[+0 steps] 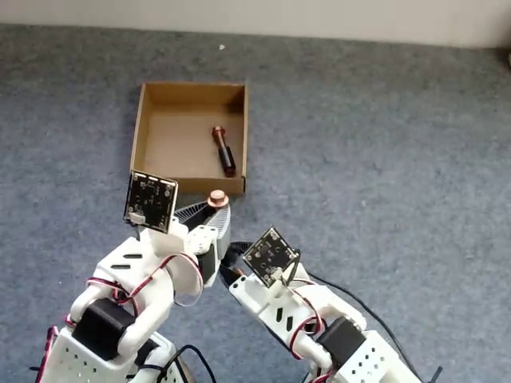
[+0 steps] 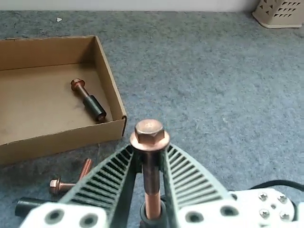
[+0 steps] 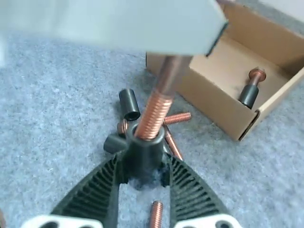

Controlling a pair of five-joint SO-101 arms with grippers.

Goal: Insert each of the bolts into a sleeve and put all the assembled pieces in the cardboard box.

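My left gripper (image 2: pixel 149 151) is shut on a copper bolt (image 2: pixel 152 183), held just under its flanged head (image 1: pixel 217 197), close to the near wall of the cardboard box (image 1: pixel 136 136). The bolt's threaded end (image 3: pixel 155 116) sits in the mouth of a black sleeve (image 3: pixel 144 153). My right gripper (image 3: pixel 142 166) is shut on that sleeve, directly below the left one. One assembled bolt and sleeve (image 1: pixel 224 150) lies inside the box by its right wall.
On the grey carpet beside the box wall (image 2: pixel 71 137) lie loose copper bolts (image 2: pixel 71 180) (image 3: pixel 176 118) and loose black sleeves (image 3: pixel 128 104) (image 2: pixel 27 207). A pale slotted container (image 2: pixel 280 12) stands far off. Open carpet spreads to the right of the box.
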